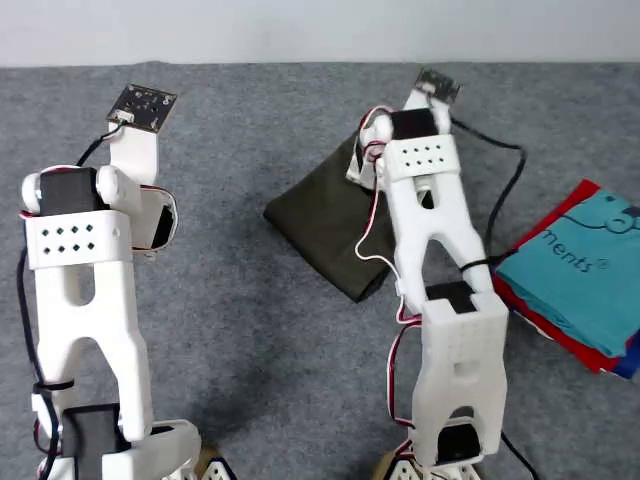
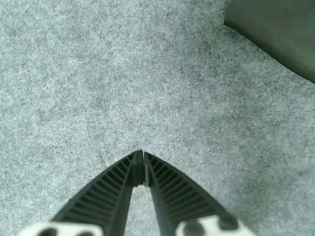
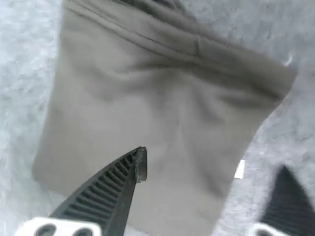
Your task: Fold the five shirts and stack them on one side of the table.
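two white arms stand side by side at a table under a grey felt-like cover (image 1: 250, 330). the left arm (image 1: 80, 290) is over bare cover on its own side. the left gripper (image 2: 142, 160) has its two black ribbed fingers pressed tip to tip with nothing caught between them. the grey cover lies under it, and a corner of the olive shirt (image 1: 320, 225) sits farther off.

that olive shirt is folded into a rough rectangle near the middle of the table, turned at an angle, and it lies partly under the right arm (image 1: 440, 230). the right gripper (image 3: 214, 167) hangs above it with its jaws spread wide. one ribbed finger is over the middle of the cloth, and the other is out past the shirt's edge, near a small white tag (image 3: 239, 168). i cannot tell whether either finger touches the fabric. soft creases run across the shirt, and a folded hem shows along one end.

on the far right side of the table is a stack (image 1: 560, 310) of folded shirts, apart from the olive one, with the right arm between them. a teal shirt (image 1: 575, 275) with dark lettering lies on top, a red shirt (image 1: 545, 325) shows beneath it along the edges, and a sliver of blue cloth (image 1: 628, 365) peeks out at the bottom corner.
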Available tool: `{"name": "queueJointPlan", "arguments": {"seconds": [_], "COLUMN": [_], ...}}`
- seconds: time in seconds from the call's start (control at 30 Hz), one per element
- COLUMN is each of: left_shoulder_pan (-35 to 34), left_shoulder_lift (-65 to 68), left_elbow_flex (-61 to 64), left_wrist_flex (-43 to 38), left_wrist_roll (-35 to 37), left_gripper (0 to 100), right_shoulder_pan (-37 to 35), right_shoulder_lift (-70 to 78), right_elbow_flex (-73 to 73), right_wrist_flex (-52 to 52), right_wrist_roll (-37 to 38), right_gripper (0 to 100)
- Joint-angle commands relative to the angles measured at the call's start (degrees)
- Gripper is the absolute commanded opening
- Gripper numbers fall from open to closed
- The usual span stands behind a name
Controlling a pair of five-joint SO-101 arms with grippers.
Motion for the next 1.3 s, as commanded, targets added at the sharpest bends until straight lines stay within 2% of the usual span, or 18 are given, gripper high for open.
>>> {"name": "queueJointPlan", "arguments": {"seconds": [0.0,0.13,0.37,0.6,0.8,0.9,0.97,1.27], "left_shoulder_pan": [-0.3,-0.3,-0.3,-0.3,-0.3,-0.3,-0.3,-0.3], "left_shoulder_lift": [-1.7,-1.7,-1.6,-1.6,-1.6,-1.6,-1.6,-1.6], "left_elbow_flex": [-0.2,-0.1,-0.1,-0.1,-0.1,-0.1,-0.1,-0.1], "left_wrist_flex": [0.0,0.0,0.0,0.0,0.0,0.0,0.0,0.0], "left_wrist_roll": [-0.5,-0.5,-0.5,-0.5,-0.5,-0.5,-0.5,-0.5], "left_gripper": [1,1,1,1,1,1,1,1], "right_shoulder_pan": [-0.7,-1.8,-2.9,-2.9,-2.9,-2.2,-1.5,1.8], "right_shoulder_lift": [1.8,5.2,12.6,18.4,18.8,18.2,16.7,5.9], "right_elbow_flex": [-3.3,-3.3,-3.3,-3.6,-4.5,-4.6,-5.7,-15.8], "right_wrist_flex": [-1.0,-1.5,-9.5,-12.1,-11.6,-10.2,-8.7,5.6], "right_wrist_roll": [-4.6,-6.6,-8.1,-8.1,-7.6,-6.9,-3.3,3.1], "right_gripper": [52.2,50.2,45.2,33.2,16.5,7.0,0.2,0.9]}}
